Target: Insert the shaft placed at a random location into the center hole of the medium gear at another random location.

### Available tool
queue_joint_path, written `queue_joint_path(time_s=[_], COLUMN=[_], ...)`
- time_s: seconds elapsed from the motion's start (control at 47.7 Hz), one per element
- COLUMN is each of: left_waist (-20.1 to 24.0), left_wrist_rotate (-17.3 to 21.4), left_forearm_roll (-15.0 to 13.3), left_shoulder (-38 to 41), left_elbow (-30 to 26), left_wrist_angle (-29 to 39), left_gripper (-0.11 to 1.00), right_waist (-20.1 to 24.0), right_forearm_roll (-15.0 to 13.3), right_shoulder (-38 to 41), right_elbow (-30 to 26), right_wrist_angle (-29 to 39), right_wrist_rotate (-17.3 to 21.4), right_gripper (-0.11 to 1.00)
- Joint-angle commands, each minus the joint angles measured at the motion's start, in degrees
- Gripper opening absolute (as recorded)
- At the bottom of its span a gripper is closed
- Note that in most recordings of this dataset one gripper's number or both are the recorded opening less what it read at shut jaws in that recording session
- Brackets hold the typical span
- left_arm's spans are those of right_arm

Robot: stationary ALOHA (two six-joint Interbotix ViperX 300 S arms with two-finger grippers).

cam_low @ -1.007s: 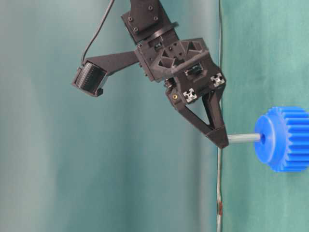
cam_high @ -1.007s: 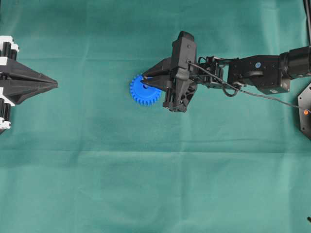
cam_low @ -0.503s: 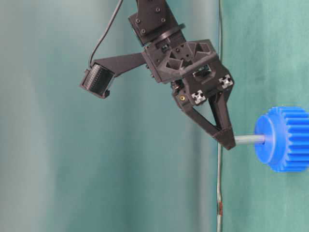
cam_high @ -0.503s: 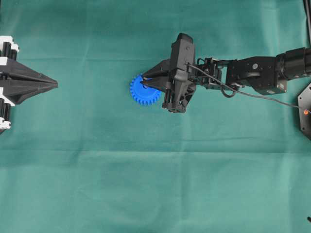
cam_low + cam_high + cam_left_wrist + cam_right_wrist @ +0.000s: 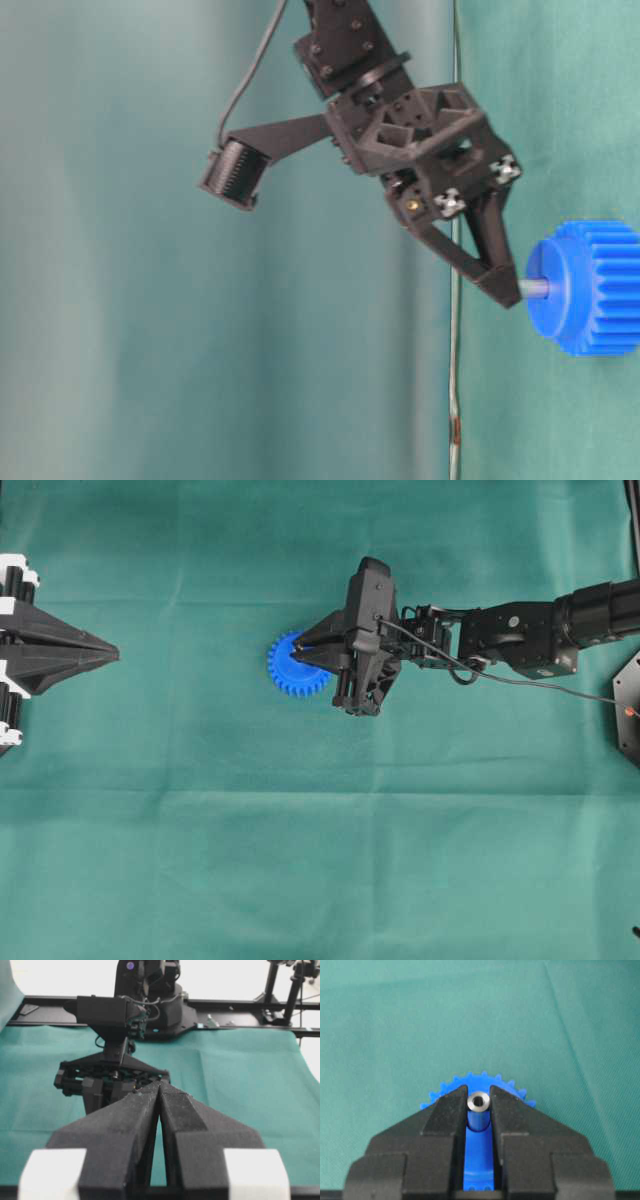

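The medium gear [image 5: 284,671] [image 5: 597,290] lies flat on the green cloth, bright blue, its hub facing up. The shaft [image 5: 535,288] [image 5: 479,1101] stands in the hub, so it fills and hides the center hole. Only a short silvery piece shows between hub and fingertips. My right gripper [image 5: 297,652] [image 5: 508,292] [image 5: 479,1098] is shut on the shaft's upper end, directly over the gear, one finger on each side. My left gripper [image 5: 112,655] [image 5: 159,1085] rests at the far left, shut and empty, well away from the gear.
Green cloth [image 5: 320,860] covers the whole table. The right arm [image 5: 520,635] reaches in from the right edge with a thin cable trailing. A black bracket [image 5: 628,705] sits at the right edge. A black frame rail [image 5: 225,1005] runs behind the table.
My right gripper has come down toward the gear with the shaft. The shaft has slid deeper into the hub, leaving much less of it showing. The left arm has not moved.
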Motion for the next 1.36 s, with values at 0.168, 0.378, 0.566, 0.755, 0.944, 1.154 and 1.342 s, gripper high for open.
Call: queue_joint_path(time_s=[0.168, 0.378, 0.566, 0.755, 0.944, 1.154, 1.342], left_waist=[0.00, 0.00, 0.00, 0.00, 0.00, 0.00, 0.00], left_wrist_rotate=[0.00, 0.00, 0.00, 0.00, 0.00, 0.00, 0.00], left_forearm_roll=[0.18, 0.18, 0.18, 0.18, 0.18, 0.18, 0.18], left_shoulder=[0.35, 0.35, 0.35, 0.35, 0.35, 0.35, 0.35], left_elbow=[-1.23, -1.14, -1.14, -1.23, -1.23, -1.23, -1.23], left_wrist_angle=[-0.26, -0.18, -0.09, 0.00, 0.09, 0.18, 0.18], left_gripper=[0.00, 0.00, 0.00, 0.00, 0.00, 0.00, 0.00], right_waist=[0.18, 0.35, 0.44, 0.53, 0.53, 0.53, 0.44], right_forearm_roll=[0.18, 0.18, 0.18, 0.18, 0.18, 0.18, 0.18], right_shoulder=[-0.26, -0.18, -0.18, -0.18, -0.18, -0.62, -3.78], right_elbow=[-1.23, -0.97, -1.05, -1.05, -1.23, -1.49, -1.32], right_wrist_angle=[-0.62, 0.00, 0.18, 0.70, 0.88, 0.88, 1.23], right_wrist_rotate=[0.62, 0.62, 0.70, 0.70, 0.79, 0.70, 0.44], right_gripper=[0.13, 0.13, 0.13, 0.13, 0.15, 0.70, 0.80])
